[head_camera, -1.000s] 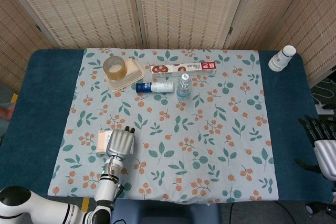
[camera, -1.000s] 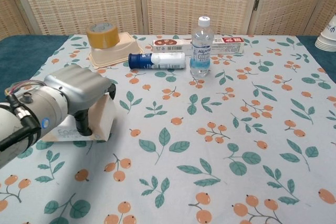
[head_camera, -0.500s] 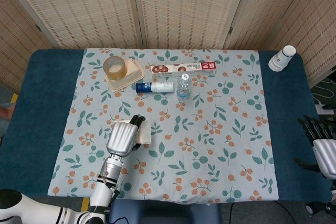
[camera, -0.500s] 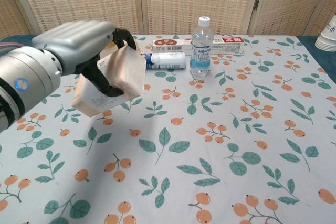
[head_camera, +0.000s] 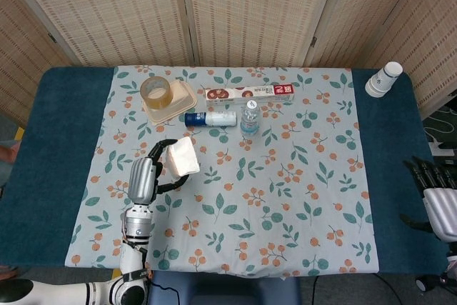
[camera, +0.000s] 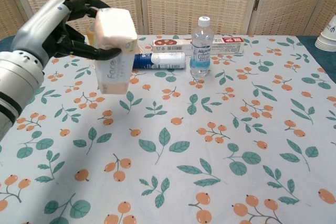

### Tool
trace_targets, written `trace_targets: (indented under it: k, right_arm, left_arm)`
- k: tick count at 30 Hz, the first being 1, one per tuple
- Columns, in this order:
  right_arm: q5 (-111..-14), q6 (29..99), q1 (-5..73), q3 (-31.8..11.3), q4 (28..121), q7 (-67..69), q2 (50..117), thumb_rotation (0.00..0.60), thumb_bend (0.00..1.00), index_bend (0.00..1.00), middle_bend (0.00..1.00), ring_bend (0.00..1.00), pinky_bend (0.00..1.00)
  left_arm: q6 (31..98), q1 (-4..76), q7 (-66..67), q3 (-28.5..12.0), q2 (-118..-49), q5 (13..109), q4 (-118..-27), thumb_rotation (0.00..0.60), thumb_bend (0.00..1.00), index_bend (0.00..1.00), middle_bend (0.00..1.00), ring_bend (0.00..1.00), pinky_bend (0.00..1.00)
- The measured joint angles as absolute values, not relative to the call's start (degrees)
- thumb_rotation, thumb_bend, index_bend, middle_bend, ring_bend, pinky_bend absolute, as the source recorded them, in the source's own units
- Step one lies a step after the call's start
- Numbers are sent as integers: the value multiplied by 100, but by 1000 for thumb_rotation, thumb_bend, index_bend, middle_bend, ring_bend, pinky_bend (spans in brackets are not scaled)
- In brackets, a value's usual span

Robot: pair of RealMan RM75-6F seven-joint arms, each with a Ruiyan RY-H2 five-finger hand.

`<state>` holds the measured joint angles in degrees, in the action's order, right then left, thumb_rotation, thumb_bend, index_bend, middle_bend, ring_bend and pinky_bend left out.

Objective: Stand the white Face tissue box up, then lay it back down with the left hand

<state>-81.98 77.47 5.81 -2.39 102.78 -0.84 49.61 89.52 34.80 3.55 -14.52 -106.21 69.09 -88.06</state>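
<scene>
Left hand (camera: 55,27): I am gripping the white Face tissue box (camera: 114,51) between the dark fingers (camera: 86,2), which are curling over its top from the far side, and the thumb, which is pressing across its near upper face; the box is standing on end in the grasp, its pale top panel facing up and its printed side hanging below the fingers, and in the chest view it is being held clear above the floral tablecloth (camera: 210,145). From the head view the same hand (head_camera: 146,176) is sitting left of the box (head_camera: 183,157), with the fingers wrapping around both of its ends. Behind the box I am seeing a blue-capped white tube (camera: 157,60) lying on its side, a clear water bottle (camera: 200,46) standing upright just right of it, a long red-and-white carton (camera: 199,44) lying flat behind both, and a roll of tan tape (head_camera: 156,90) resting in a beige tray (head_camera: 182,98) at the far left. A stack of paper cups (head_camera: 383,79) is standing on the bare blue table (head_camera: 64,141) at the far right corner. Right hand (head_camera: 439,201): I am keeping it off the table's right edge, fingers spread and holding nothing.
</scene>
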Motion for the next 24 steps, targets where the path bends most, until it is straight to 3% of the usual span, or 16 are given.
trace_targets:
  k: [9,24]
  right_arm:
    - [-8173,7694,605,-239,10279,-94,4964,600,117,31,0,0,0]
    - [-8164,7676,617,-242,10262,-77,4969,600,116,31,0,0,0]
  left_arm:
    - [8879,3138,-340,-1723,-11117,6983,-7879,600,224,442,542,1000,1000]
    - [8198,2948,-525,-2161,-11220,6365,-7760,600,224,440,535,1000,1000]
